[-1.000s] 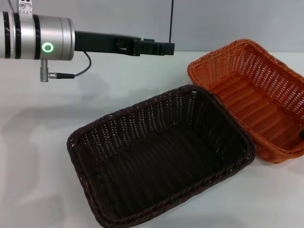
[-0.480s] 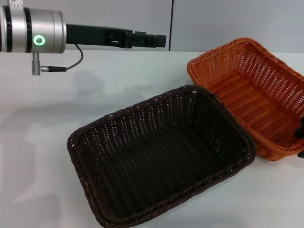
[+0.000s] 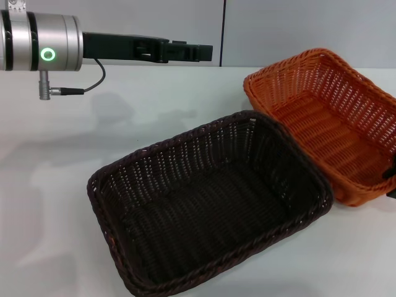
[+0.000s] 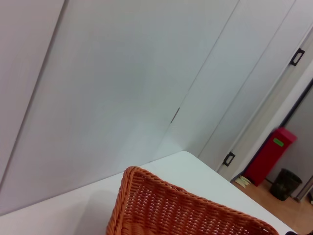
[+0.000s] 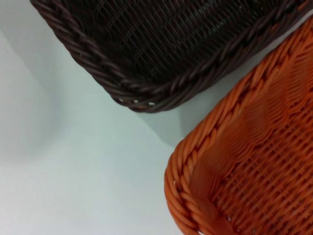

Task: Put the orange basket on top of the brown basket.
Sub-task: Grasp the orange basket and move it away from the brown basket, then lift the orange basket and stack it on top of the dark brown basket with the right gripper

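Observation:
The orange basket stands on the white table at the right, its left side close against the far right corner of the brown basket, which sits in the middle. Both baskets are empty. My left gripper hangs in the air above the far left of the table, well clear of both baskets. A dark bit of my right gripper shows at the picture's right edge, at the orange basket's near right rim. The right wrist view shows a brown corner beside an orange corner. The left wrist view shows the orange rim.
The white table spreads to the left of and behind the brown basket. A grey wall stands behind the table. A red bin and a dark bin stand on the floor far off in the left wrist view.
My left arm has moved to the left. The orange basket has shifted a little, its near right end sitting higher. A dark part of my right gripper still shows at the right edge.

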`<state>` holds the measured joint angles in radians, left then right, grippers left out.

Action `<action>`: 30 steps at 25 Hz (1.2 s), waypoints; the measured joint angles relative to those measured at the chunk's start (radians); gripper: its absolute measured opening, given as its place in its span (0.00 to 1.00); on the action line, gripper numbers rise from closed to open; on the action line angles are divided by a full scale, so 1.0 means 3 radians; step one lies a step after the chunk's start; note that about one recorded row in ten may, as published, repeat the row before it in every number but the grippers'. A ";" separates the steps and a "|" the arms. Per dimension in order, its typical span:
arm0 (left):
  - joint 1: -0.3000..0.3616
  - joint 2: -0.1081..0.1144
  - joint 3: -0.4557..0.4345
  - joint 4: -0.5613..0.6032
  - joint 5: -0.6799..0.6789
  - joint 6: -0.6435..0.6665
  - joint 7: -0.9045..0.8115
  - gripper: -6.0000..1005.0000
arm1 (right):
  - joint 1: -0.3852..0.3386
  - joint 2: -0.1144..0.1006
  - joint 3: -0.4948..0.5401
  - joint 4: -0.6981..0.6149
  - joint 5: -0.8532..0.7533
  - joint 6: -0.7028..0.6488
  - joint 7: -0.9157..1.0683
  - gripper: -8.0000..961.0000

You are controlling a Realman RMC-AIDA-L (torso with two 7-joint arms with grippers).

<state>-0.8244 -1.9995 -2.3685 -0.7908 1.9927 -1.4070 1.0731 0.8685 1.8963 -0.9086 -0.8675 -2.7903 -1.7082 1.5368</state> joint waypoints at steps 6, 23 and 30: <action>0.0035 -0.0007 0.0000 -0.0030 -0.0013 0.0001 0.0018 0.82 | 0.0026 -0.0017 0.0026 -0.0137 0.0084 -0.0142 -0.0015 0.34; 0.0131 0.0039 0.0025 -0.0130 -0.0253 -0.0061 0.0053 0.82 | -0.0034 -0.0083 0.0682 -0.0535 0.0400 -0.0554 -0.0002 0.21; 0.0126 0.0043 0.0033 -0.0130 -0.0254 -0.0058 0.0088 0.82 | -0.0095 -0.0105 0.0852 -0.0688 0.0781 -0.0682 0.0100 0.18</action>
<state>-0.7865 -1.9866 -2.3586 -0.8299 1.9165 -1.4244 1.0996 0.8398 1.8646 -0.6530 -1.0740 -2.5560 -1.9127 1.5667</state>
